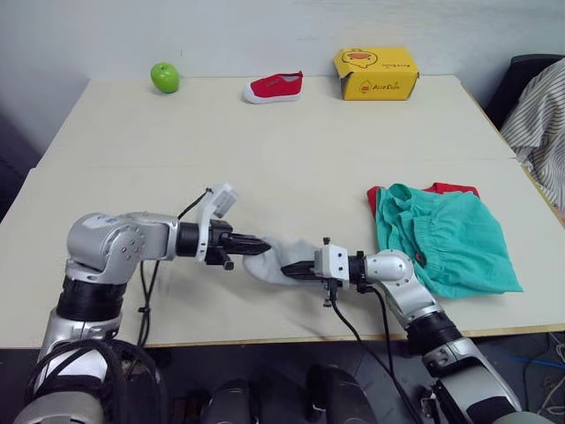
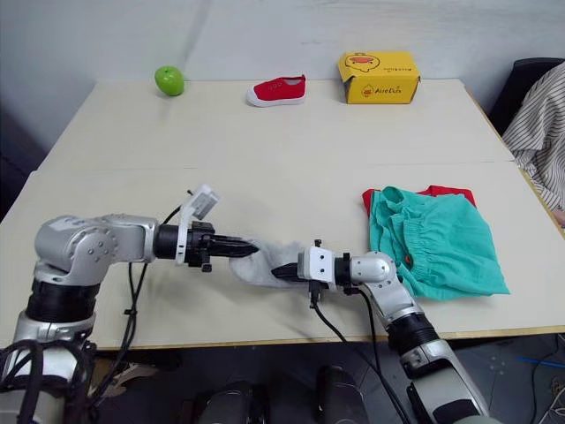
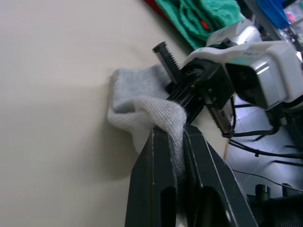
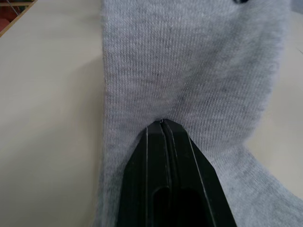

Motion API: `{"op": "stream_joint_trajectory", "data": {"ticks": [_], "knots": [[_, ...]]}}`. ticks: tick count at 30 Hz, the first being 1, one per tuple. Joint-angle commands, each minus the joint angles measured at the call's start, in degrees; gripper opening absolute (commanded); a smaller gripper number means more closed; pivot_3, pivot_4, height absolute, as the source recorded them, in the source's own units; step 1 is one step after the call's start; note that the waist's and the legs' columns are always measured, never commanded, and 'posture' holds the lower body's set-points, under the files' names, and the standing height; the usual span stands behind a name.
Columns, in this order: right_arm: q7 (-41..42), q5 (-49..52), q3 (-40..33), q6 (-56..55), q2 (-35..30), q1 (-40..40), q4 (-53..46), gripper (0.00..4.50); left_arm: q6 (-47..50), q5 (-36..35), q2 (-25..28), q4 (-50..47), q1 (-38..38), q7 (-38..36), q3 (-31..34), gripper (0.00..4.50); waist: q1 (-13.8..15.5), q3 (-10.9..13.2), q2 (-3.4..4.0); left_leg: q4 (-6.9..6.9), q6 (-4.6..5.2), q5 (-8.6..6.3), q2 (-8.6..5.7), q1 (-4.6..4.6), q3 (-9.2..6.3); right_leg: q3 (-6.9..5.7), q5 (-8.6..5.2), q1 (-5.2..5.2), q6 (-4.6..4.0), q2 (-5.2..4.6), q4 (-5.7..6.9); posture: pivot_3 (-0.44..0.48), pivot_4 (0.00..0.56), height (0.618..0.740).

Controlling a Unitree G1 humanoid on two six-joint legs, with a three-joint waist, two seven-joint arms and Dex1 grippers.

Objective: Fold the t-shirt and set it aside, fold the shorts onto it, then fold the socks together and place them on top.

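The light grey socks point(image 1: 281, 255) lie bunched near the table's front edge, between both grippers. From the left, my left gripper point(image 1: 263, 246) is shut on a fold of sock fabric point(image 3: 161, 113). My right gripper point(image 1: 293, 268) comes in from the right and is shut on the socks point(image 4: 189, 71) too, its fingertips pinched into the knit. To the right, the teal shorts point(image 1: 450, 234) lie folded on the red t-shirt point(image 1: 452, 188). Only a red edge of the shirt shows at the back and left of the shorts.
A green apple point(image 1: 165, 77), a small red shoe point(image 1: 274, 87) and a yellow box point(image 1: 375, 73) stand along the table's far edge. A striped cloth on a chair point(image 1: 540, 124) hangs beyond the right side. Cables trail from both wrists over the front edge.
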Motion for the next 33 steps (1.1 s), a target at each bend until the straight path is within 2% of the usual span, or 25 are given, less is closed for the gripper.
{"op": "stream_joint_trajectory", "data": {"ticks": [1,6,10,13,24,29,33], "knots": [[-0.6,-1.2,-0.3,2.2,-2.1,1.7,-0.9,0.0,-5.1,1.9,-3.0,2.0,-4.5,-2.5,-4.2,0.01,0.1,0.0,0.0,0.01,0.0,0.0,0.0,0.0,0.01,0.0,0.0,0.0,0.0,0.01,-0.02,0.0,0.15,0.74],[-2.3,-0.7,-1.1,5.2,-4.0,3.7,-5.2,0.0,-13.8,7.8,-7.7,6.8,-5.9,-4.3,-11.0,0.01,0.0,0.0,0.0,0.01,0.01,0.01,-0.12,-0.01,0.03,0.01,0.01,-0.01,0.02,0.03,-0.02,0.0,0.15,0.74],[-3.6,-0.4,-1.6,7.9,-4.9,5.6,-9.4,0.0,-18.6,10.7,-10.6,9.3,-4.9,-4.3,-12.2,0.01,0.0,0.0,-0.01,0.01,0.0,0.02,-0.14,-0.02,0.05,0.01,0.01,-0.01,0.02,0.05,-0.03,0.0,0.15,0.74],[-4.7,0.6,-3.1,10.9,-6.4,8.4,-14.2,0.0,-23.7,12.3,-12.5,9.2,-1.9,-4.8,-12.3,0.87,0.1,0.0,-0.01,0.01,0.01,0.02,-0.08,-0.01,0.03,0.01,0.01,-0.01,0.02,0.01,-0.02,0.0,0.15,0.74],[-7.2,7.8,-13.2,20.2,-14.6,18.4,-27.4,0.0,-42.6,12.3,-17.7,9.3,5.4,-8.5,-4.9,4.46,1.4,0.0,-0.05,0.07,0.11,0.02,-0.06,-0.11,0.0,-0.06,0.04,0.0,0.08,-0.07,-0.15,0.0,0.15,0.74],[-9.4,11.7,-19.8,22.6,-16.0,22.4,-29.9,0.0,-49.1,10.5,-20.0,9.5,9.4,-10.0,0.0,4.49,1.4,0.1,-0.06,0.08,0.11,0.02,-0.06,-0.11,0.0,-0.16,0.04,-0.01,0.08,-0.06,-0.23,0.0,0.15,0.74],[-11.3,13.7,-22.0,24.4,-15.4,23.8,-32.5,0.0,-54.8,11.5,-21.0,12.6,12.6,-10.6,2.7,4.49,1.3,0.1,-0.05,0.07,0.11,0.02,-0.02,-0.07,0.01,-0.18,0.04,-0.01,0.08,-0.03,-0.33,0.0,0.15,0.74]]}}
